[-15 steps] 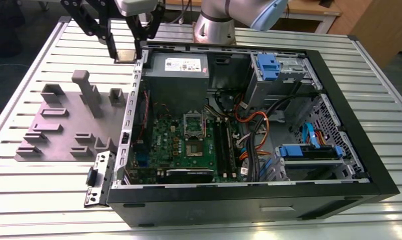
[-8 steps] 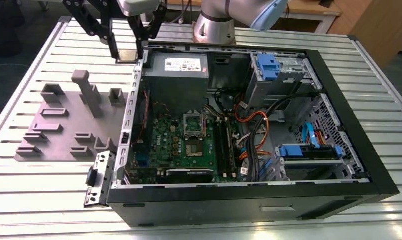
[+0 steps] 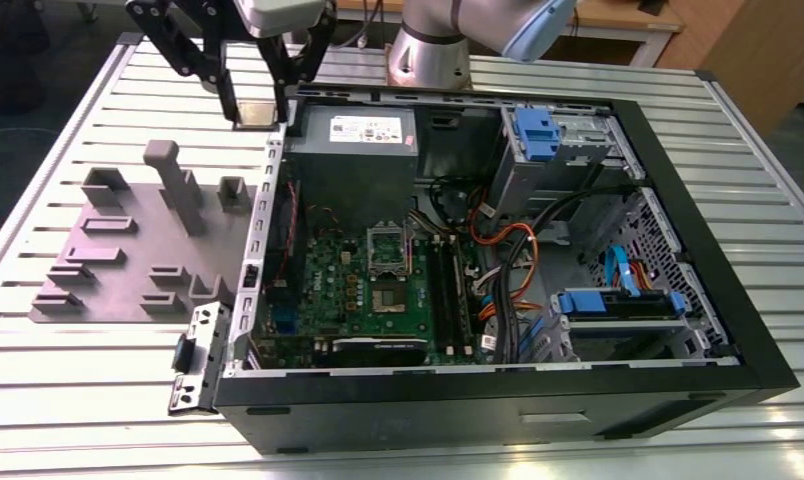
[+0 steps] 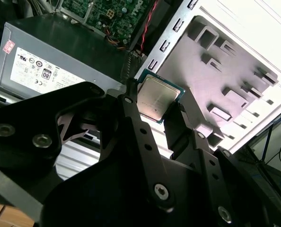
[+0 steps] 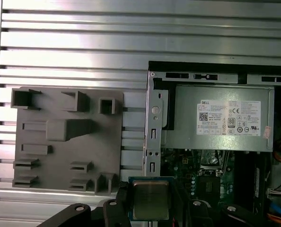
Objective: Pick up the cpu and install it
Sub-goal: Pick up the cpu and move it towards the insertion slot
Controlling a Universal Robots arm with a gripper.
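We have the cpu (image 4: 157, 98) clamped edge-on in the tool (image 3: 257, 110), hanging over the case (image 3: 722, 250) wall beside the psu (image 3: 355, 130), well apart from the socket (image 3: 389, 263): carry step, and seating probably needs it level and squared to that socket.

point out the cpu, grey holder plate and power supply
silvery-grey square cpu (image 4: 157, 97): second wrist view, metal top's middle
grey plastic holder plate (image 5: 60, 152): first wrist view, bare middle
grey metal power supply box (image 5: 187, 120): first wrist view, metal beside label
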